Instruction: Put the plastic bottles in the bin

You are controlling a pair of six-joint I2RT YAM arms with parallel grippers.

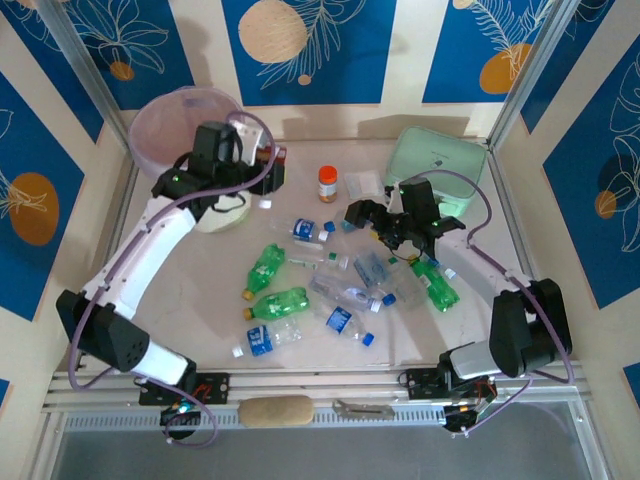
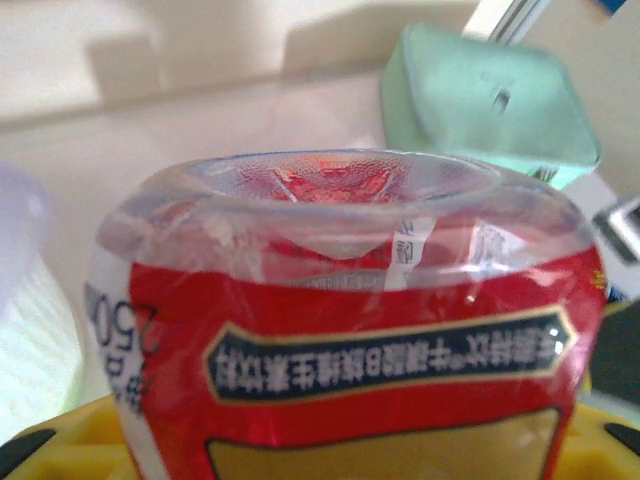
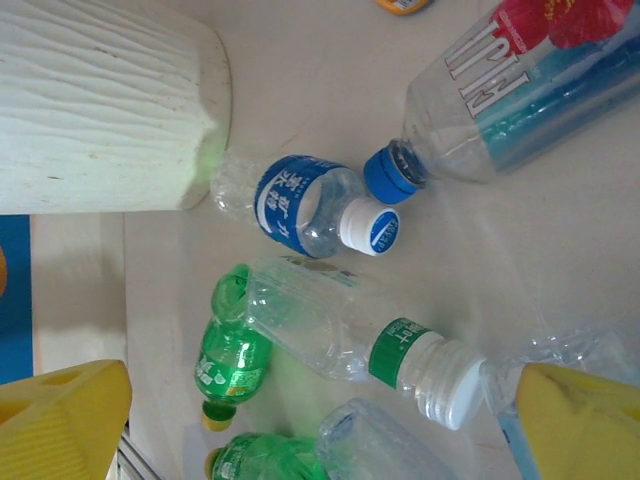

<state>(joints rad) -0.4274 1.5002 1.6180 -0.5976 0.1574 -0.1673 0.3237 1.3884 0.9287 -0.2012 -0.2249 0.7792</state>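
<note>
The left gripper [image 1: 266, 172] is clamped on a red-labelled clear bottle [image 2: 340, 250], seemingly just right of the pink-lined bin's [image 1: 142, 125] rim, though the arm hides part of it. The right gripper [image 3: 320, 380] hangs with fingers wide apart over loose bottles [image 1: 335, 290] on the table [image 1: 180, 290].

- Red-labelled bottle [image 2: 340, 330]: "250" in grey, turned on end, on the white strip at the label's left edge. A dark, gold-edged banner carries pale Chinese characters, upside down.
- Blue-labelled bottle [image 3: 295, 205]: white Chinese characters on the blue wrap. The small blue print on its white cap is illegible.
- Green-banded clear bottle [image 3: 345, 335]: white characters on the band.
- Large clear bottle [image 3: 510, 90]: white capitals, turned, not surely legible.
</note>
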